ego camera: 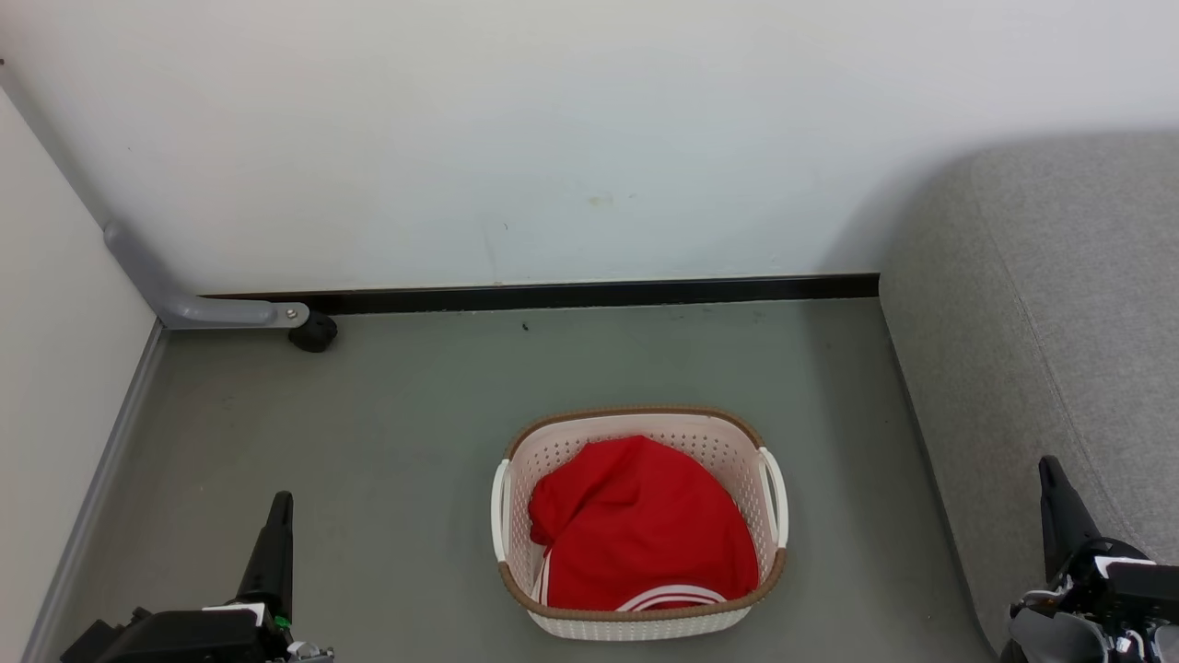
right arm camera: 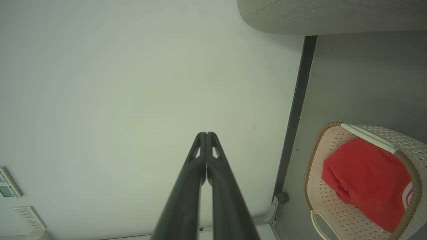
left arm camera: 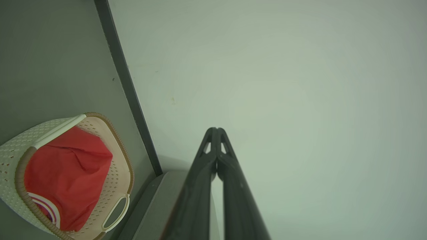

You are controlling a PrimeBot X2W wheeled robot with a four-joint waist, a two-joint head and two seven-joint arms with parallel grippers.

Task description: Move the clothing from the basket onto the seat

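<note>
Head view: the red clothing (ego camera: 645, 534) lies heaped in the basket (ego camera: 636, 412) on bare grey floor (ego camera: 368, 442), with the seat (ego camera: 1041, 322) edge near on its right. Left wrist view: the left gripper (left arm camera: 216, 130) has its fingers pressed together, empty, facing the wall (left arm camera: 300, 83). Right wrist view: the right gripper (right arm camera: 206, 134) likewise.

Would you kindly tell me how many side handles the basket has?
2 on the basket: the left handle and the right handle, one on each short side. None seems hidden.

Red garment (ego camera: 640, 525) with white stripe trim bunched inside cream perforated basket (ego camera: 636, 421) on floor, grey sofa seat (ego camera: 1041, 304) just beside it
</note>
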